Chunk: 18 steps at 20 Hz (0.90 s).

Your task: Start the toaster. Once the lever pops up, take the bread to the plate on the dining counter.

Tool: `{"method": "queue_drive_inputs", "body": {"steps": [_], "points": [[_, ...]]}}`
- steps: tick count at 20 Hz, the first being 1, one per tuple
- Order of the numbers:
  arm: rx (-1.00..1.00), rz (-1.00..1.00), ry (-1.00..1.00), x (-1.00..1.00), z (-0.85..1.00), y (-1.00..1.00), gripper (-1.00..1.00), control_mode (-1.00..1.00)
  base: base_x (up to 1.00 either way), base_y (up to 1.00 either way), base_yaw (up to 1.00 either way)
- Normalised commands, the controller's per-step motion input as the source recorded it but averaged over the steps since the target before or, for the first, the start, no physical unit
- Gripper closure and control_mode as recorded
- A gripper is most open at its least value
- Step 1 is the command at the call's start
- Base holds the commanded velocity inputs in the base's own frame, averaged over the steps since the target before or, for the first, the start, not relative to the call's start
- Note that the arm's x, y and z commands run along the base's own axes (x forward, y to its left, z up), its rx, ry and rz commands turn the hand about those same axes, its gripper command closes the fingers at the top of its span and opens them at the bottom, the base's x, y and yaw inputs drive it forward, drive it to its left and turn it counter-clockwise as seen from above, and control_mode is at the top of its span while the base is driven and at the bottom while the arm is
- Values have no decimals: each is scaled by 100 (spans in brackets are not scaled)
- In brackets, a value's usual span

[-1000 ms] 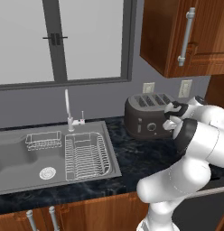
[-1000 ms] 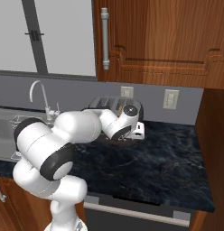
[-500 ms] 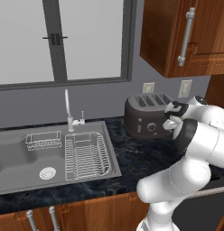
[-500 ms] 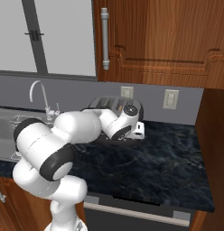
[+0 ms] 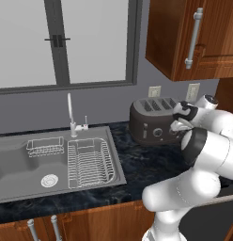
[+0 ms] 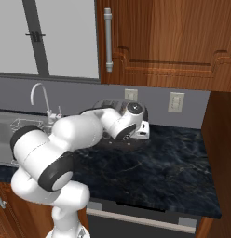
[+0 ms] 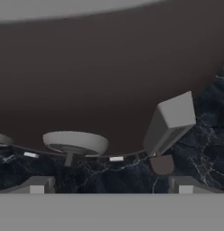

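The toaster [image 5: 151, 123] stands on the dark worktop against the back wall, right of the sink. My gripper [image 5: 180, 123] is at its right end, open, with nothing between the fingers. From the right base view my arm covers most of the toaster [image 6: 107, 103], and the gripper [image 6: 143, 130] points at it low down. In the hand view the toaster's brown body [image 7: 109, 67] is very close, with a grey lever block [image 7: 171, 121] and a round knob [image 7: 75, 141] just above my gripper [image 7: 109, 187]. The bread is hidden. The plate and the dining counter are out of view.
A steel sink [image 5: 24, 164] with a wire dish rack [image 5: 90, 162] and a faucet [image 5: 70, 115] lies to the left. Wooden wall cabinets [image 5: 193, 37] hang above the toaster. Dark worktop [image 6: 159, 172] stretches right to a wooden side panel [image 6: 222, 153].
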Motion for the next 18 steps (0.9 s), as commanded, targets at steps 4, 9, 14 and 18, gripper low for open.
{"method": "queue_drive_inputs", "body": {"steps": [4,9,14,18], "points": [[0,0,0,0,28,0,-100,-100,0,0,0],[0,0,0,0,28,0,-100,-100,0,0,0],[0,0,0,-9,21,0,-100,-100,0,0,0],[0,0,0,-22,23,0,-100,-100,0,0,0]]}}
